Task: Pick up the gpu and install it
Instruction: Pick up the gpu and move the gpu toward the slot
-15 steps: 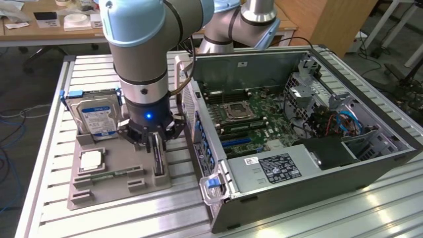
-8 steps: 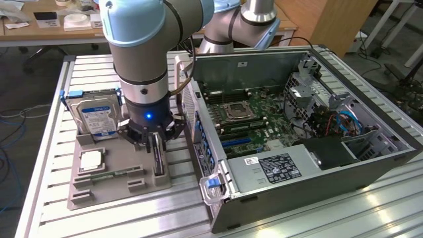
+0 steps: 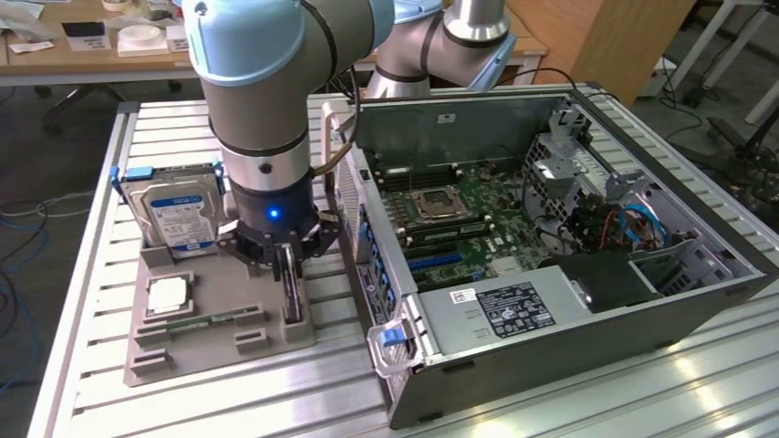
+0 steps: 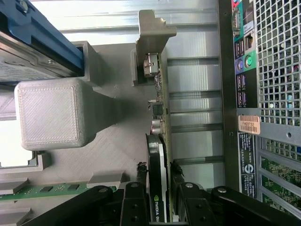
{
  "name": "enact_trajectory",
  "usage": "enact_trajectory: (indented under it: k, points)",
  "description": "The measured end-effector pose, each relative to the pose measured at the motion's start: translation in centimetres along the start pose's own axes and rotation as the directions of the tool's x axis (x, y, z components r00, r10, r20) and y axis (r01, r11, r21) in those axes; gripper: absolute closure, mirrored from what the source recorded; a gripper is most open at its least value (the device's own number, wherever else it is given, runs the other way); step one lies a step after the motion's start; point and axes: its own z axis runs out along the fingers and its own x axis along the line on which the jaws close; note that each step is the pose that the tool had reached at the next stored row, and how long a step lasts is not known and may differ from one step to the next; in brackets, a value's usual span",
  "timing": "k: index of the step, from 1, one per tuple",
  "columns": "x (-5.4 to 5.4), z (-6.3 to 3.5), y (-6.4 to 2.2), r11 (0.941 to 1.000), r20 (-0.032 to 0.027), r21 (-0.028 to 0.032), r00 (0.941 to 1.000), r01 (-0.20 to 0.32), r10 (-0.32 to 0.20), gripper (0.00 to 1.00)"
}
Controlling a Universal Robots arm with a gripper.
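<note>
1 gpu: on edge in grey holder, mid-bench, beside computer case. Pincer straddles it; whether it is clamped, cannot tell.

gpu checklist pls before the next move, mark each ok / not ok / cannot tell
1. claw astride the gpu: ok
2. gpu standing on edge in the gray holder: ok
3. firm grip on the gpu: cannot tell
4. computer case side open: ok
5. motherboard exposed from above: ok
</note>
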Motion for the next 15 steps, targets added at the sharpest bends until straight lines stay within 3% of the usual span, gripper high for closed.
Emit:
enact_trajectory:
  k: [5, 6, 15]
  points:
    - [0.0, 0.0, 0.0, 1.0, 0.0, 0.0001, 1.0, 0.0, 0.0, 0.68]
    - [0.0, 0.0, 0.0, 1.0, 0.0, 0.0001, 1.0, 0.0, 0.0, 0.73]
    - [0.0, 0.0, 0.0, 1.0, 0.0, 0.0001, 1.0, 0.0, 0.0, 0.73]
